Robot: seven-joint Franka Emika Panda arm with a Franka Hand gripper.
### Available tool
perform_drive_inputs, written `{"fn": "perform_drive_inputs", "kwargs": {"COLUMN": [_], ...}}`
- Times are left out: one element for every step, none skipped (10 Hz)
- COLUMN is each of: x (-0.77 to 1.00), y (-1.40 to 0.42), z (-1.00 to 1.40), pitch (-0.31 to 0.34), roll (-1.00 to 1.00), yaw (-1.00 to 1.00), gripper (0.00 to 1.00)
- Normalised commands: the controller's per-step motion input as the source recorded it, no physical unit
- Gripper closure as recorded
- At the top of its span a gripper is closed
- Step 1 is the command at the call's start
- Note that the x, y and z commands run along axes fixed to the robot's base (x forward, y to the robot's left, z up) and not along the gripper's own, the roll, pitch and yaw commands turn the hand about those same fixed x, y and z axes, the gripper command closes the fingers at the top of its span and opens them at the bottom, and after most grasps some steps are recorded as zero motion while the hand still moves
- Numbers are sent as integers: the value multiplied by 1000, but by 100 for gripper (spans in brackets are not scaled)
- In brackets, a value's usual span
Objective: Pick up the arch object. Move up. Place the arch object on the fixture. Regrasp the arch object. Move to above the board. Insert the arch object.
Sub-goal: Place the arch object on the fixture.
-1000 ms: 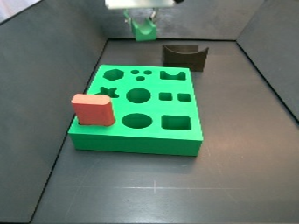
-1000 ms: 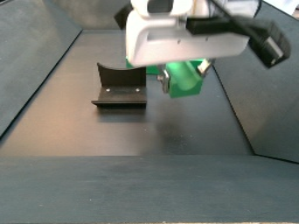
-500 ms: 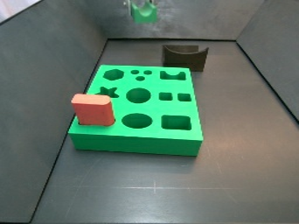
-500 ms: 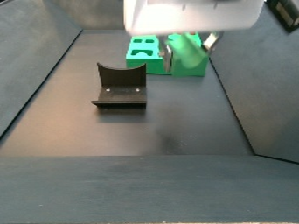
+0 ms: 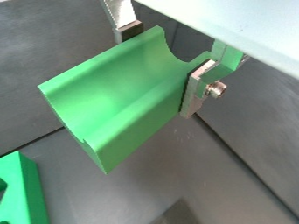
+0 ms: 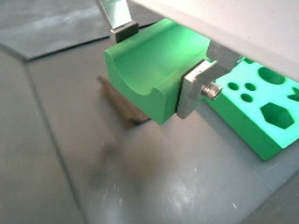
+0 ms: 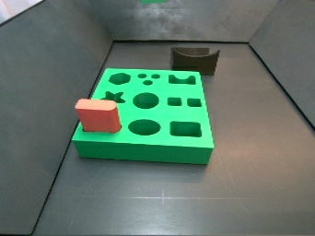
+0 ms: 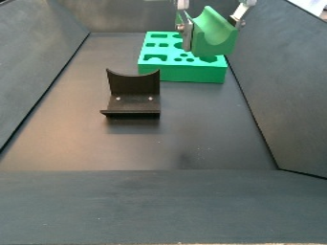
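Gripper (image 8: 211, 21), silver finger plates pinching small green notched arch object (image 8: 209, 35), has risen well clear vs. 1 s earlier; next: dark curved-recess fixture (image 8: 130, 93).

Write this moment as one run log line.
gripper: shut on arch object | raised in air | fixture: bare | board: arch hole unfilled

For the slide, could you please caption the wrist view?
Gripper shut on the arch object, held above the dark floor.
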Motion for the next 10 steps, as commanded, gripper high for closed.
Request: {"fn": "perform_drive_inputs", "kwargs": {"x": [763,764,789,859,914,1000,1000,947,875,779], "y": [-1000,-1000,-1000,-1000,-1000,-921,-761,-540,-305,-125], "z": [380,370,361,348,344,296,233,157,92,52], "pitch": [176,205,207,200,193,185,172,167,164,162], "roll": [441,323,223,149,133,114,112,113,118,95], "yaw": [-891,-568,-355,-171,-111,-37,-6,13,25,28], "gripper": [100,100,100,100,100,100,100,100,100,100]}}
